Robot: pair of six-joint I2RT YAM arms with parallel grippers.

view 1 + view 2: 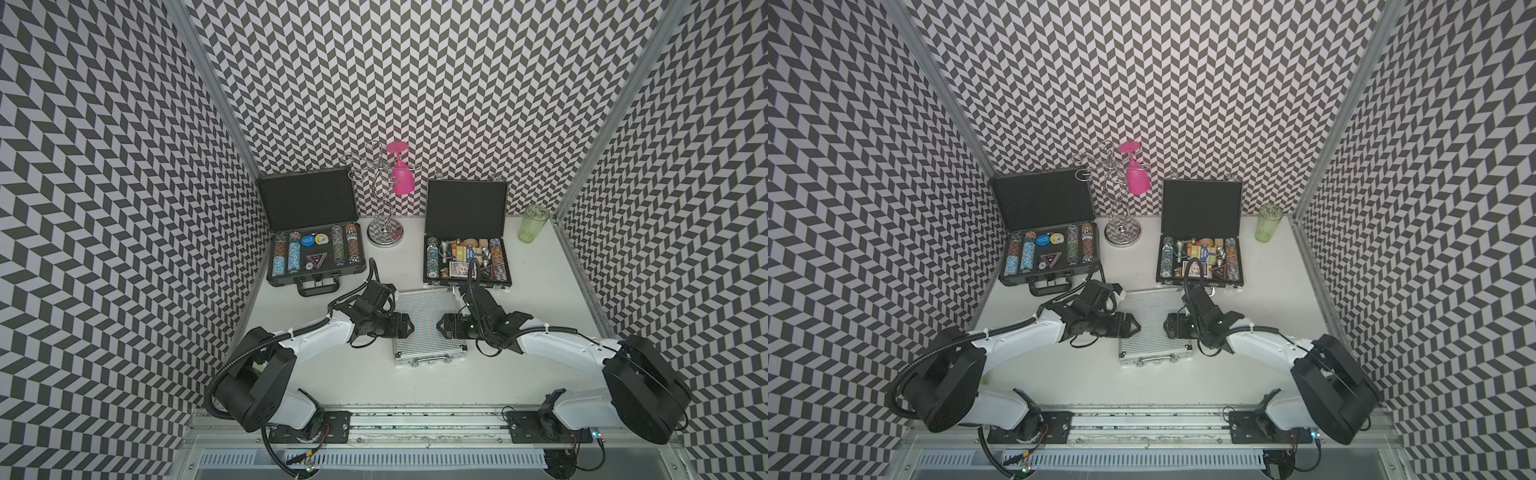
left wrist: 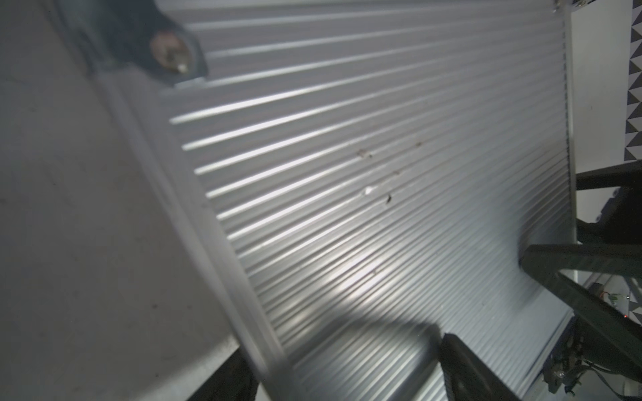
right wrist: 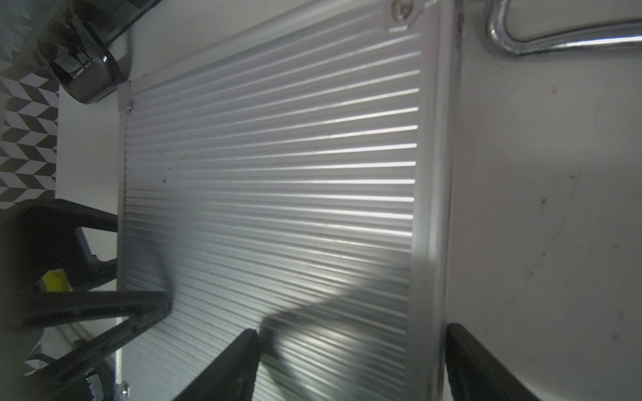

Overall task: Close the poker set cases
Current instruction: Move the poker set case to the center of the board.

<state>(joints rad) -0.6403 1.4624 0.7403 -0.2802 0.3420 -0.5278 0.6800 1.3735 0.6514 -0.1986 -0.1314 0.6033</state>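
The small ribbed silver case (image 1: 428, 328) lies in the middle of the table with its lid down, latches facing the front; whether it is fully shut I cannot tell. My left gripper (image 1: 409, 326) hangs open over its left edge, and my right gripper (image 1: 441, 327) hangs open over its right edge. In the wrist views the ribbed lid (image 2: 347, 208) (image 3: 271, 194) fills the picture, and each gripper (image 2: 347, 375) (image 3: 351, 364) straddles a side rim. The large dark-grey case (image 1: 316, 259) and the flat black case (image 1: 465, 259) stand open at the back, chips showing.
A chrome glass rack (image 1: 384, 232) holding an upturned pink wine glass (image 1: 401, 178) stands between the two open cases. A green tumbler (image 1: 532, 224) sits at the back right. Patterned walls close in the table on three sides.
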